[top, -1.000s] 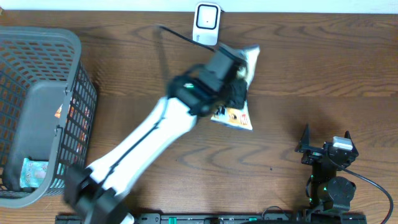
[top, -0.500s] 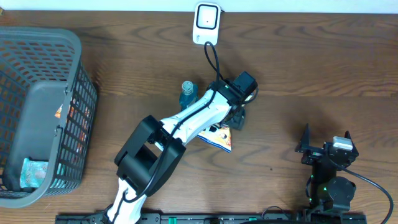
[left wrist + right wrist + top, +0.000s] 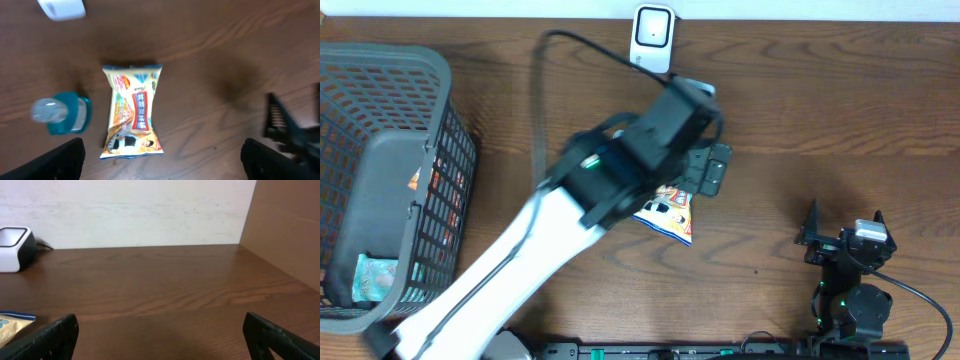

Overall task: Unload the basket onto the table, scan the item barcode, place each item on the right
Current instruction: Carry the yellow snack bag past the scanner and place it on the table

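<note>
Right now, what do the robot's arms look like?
The left arm is a long white tube with black joints, a green spot and a looping black cable. The right arm looks all black, with green lights and its own black cable.

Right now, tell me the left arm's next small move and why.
Probably lift the left gripper further away: its jaws stand open and the snack packet lies free on the table beneath.
</note>
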Available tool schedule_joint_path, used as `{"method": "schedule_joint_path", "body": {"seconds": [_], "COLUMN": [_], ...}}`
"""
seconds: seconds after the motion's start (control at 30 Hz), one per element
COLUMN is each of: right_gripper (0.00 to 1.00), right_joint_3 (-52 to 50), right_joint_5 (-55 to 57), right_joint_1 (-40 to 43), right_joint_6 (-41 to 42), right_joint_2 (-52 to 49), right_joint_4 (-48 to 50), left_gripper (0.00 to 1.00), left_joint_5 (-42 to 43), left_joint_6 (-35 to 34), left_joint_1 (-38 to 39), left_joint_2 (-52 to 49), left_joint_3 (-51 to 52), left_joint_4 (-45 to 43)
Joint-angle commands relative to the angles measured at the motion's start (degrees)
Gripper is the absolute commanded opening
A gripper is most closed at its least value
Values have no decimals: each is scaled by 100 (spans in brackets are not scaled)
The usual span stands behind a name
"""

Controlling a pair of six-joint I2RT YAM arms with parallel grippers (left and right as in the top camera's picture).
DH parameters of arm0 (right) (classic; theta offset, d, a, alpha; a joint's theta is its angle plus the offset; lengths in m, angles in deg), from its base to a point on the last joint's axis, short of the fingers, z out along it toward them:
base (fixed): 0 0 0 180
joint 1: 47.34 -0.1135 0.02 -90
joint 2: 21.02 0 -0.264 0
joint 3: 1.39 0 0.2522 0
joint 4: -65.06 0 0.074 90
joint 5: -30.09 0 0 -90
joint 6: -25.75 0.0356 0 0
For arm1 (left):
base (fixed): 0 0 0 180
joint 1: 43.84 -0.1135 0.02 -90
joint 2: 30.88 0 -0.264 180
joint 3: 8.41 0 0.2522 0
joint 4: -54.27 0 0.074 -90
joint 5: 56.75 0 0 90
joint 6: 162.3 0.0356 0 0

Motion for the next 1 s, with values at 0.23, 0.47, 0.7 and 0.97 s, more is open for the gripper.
{"method": "schedule_joint_path", "body": {"seconds": [0.23,0.47,0.7,0.97], "right_gripper": [99,99,99,99], "right_joint_3": [-26,-26,-26,-26], "right_joint_5": [-2,-2,0,0], "right_joint_1": [33,33,33,33], "right_joint_6": [-48,-48,-46,-46], "right_joint_2": [26,26,26,26], "right_joint_4": [-4,-4,-4,-4], "left_gripper": [98,98,98,98], "left_joint_5": [-1598,-3095,-3495,-1899], "left_joint_6": [111,109,24,-1064], "left_joint_1": [-26,-960,-3803,-6771], "left_joint_2": [1381,2201,2726,2114], "left_joint_3": [-17,-92,-175,-170], "left_joint_4": [599,531,400,1069]}}
